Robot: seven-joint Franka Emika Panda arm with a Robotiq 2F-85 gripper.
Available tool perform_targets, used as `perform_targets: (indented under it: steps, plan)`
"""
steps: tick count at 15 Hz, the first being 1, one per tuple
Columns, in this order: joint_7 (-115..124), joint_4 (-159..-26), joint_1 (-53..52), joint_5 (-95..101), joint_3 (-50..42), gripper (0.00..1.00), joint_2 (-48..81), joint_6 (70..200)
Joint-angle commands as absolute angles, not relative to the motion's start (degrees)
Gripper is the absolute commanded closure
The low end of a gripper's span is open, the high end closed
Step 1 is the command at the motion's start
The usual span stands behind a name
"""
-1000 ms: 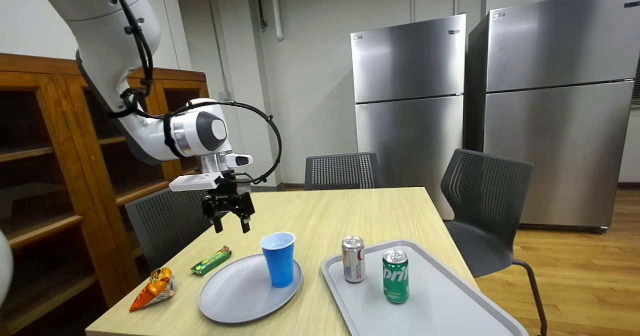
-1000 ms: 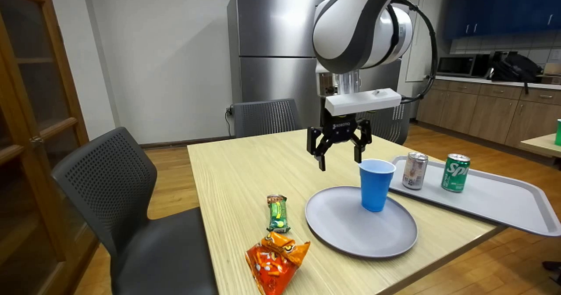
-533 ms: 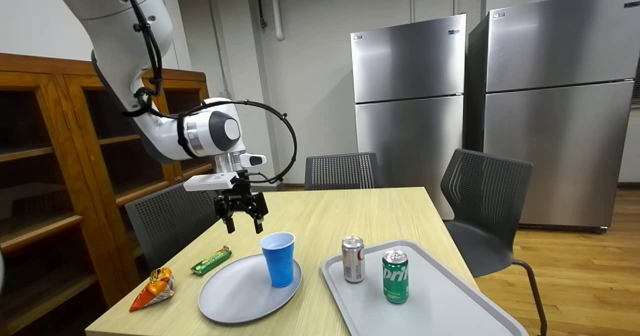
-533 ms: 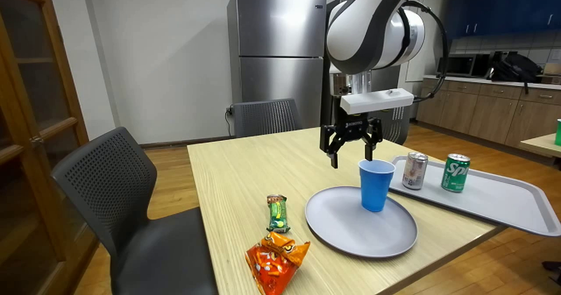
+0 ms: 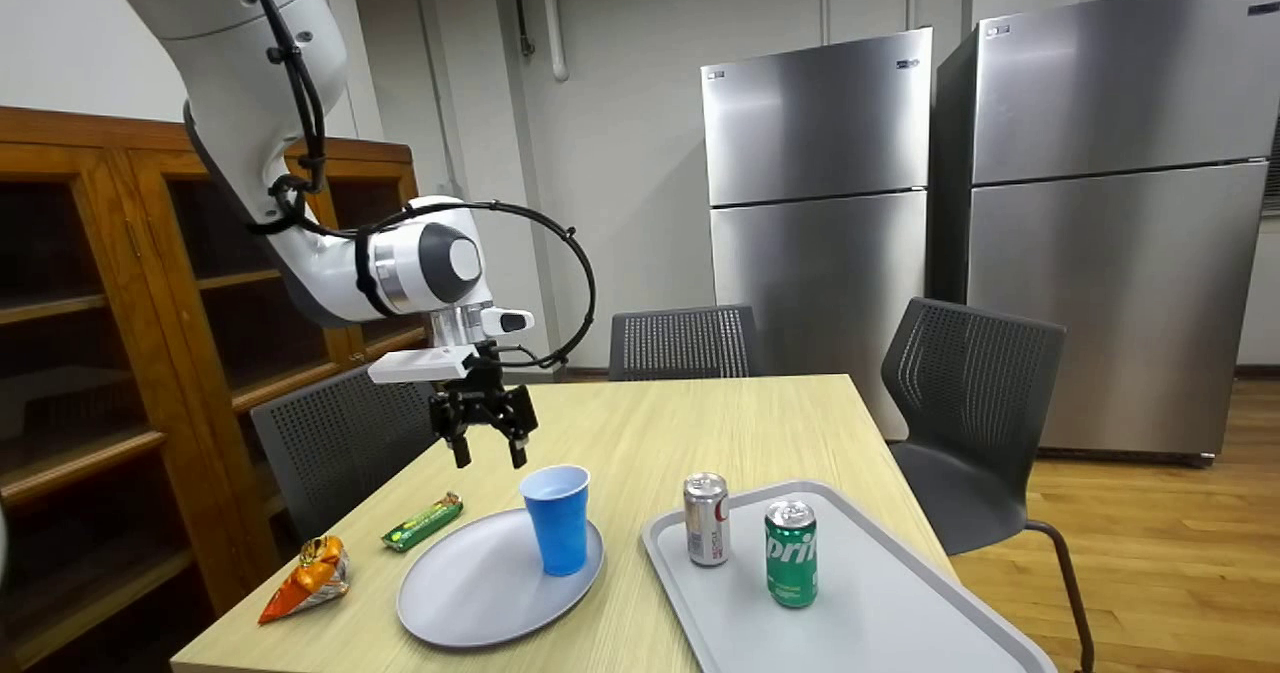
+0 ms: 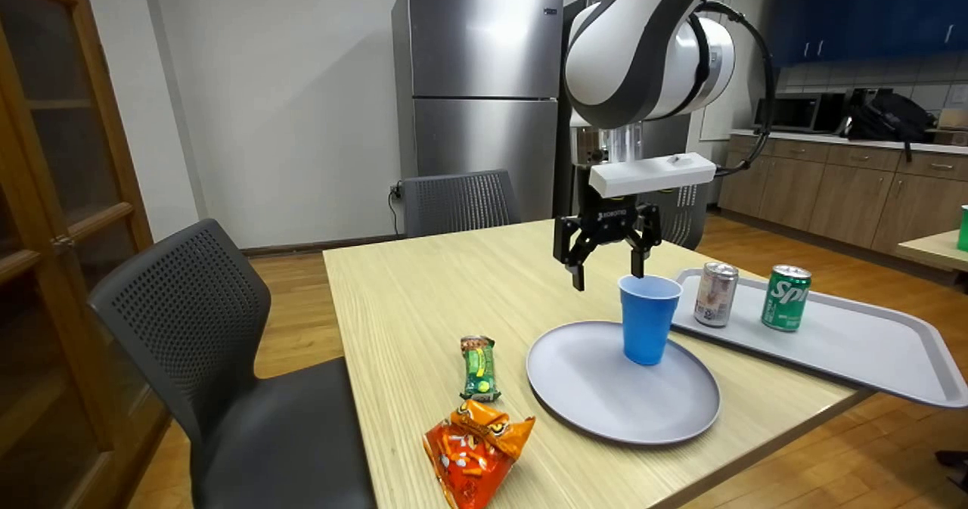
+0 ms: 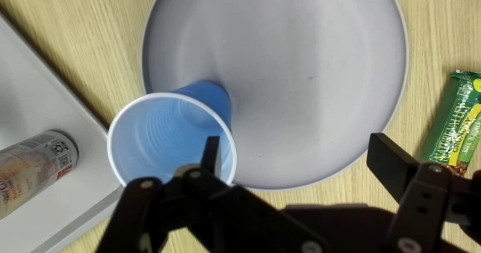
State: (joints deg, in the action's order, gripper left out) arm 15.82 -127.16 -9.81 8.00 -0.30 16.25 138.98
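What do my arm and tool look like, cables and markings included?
The arm is glossy white with rounded segments and dark grey panels. A black cable is strapped along it and loops outward near its end. Below a silvery collar is a white, bar-shaped housing. The tool is black and angular, with two jointed fingers and small pale ROBOTIQ lettering.

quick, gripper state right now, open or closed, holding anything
Gripper: open, holding nothing; the blue cup stands ungripped on the plate.
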Motion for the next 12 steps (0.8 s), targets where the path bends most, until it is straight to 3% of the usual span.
perform_targets:
  steps: [1, 12]
  plan:
    - [15.9, -127.1, -9.2, 8.2, 0.3, 0.00, 16.2, 138.9]
    - [15.1, -126.5, -8.8, 9.1, -0.2, 0.00, 16.8, 139.7]
